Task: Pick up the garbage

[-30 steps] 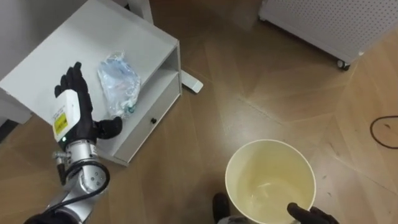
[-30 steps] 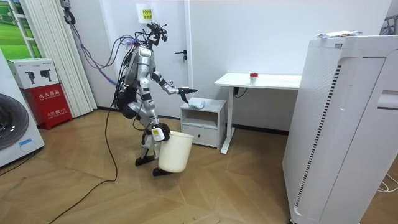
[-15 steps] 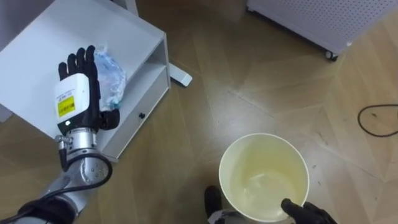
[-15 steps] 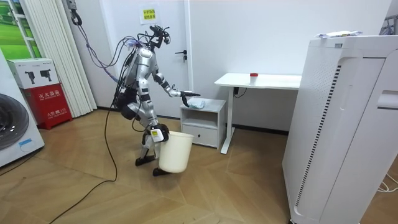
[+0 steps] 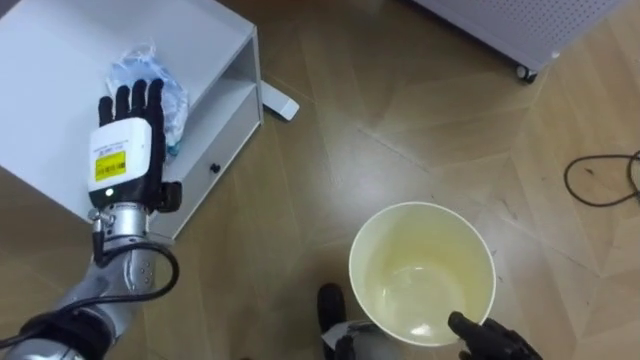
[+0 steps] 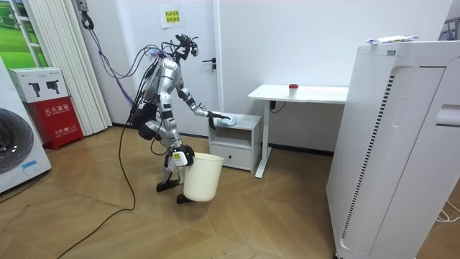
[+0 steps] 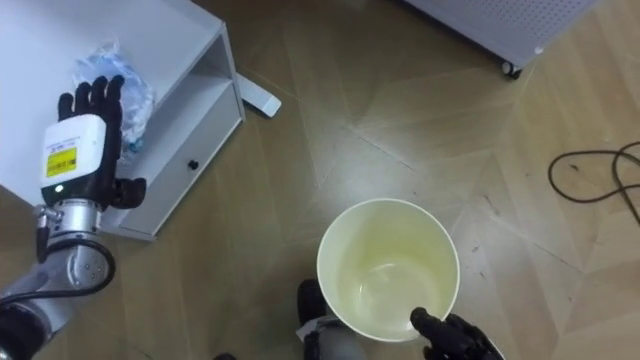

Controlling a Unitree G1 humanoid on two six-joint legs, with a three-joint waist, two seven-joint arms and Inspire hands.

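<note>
Left eye view: left hand (image 5: 125, 150) is hovering, fingers straight and spread, over the crumpled plastic bag (image 5: 150, 65), which is lying on the white bench (image 5: 50, 80) in the upper left of the frame. Right hand (image 5: 490, 338), at the lower right, is gripping the rim of the cream bin (image 5: 420, 250). For a sound grasp, the palm should be settling onto the bag's bulk before the fingers are curling, gathering film rather than pinching one corner
</note>
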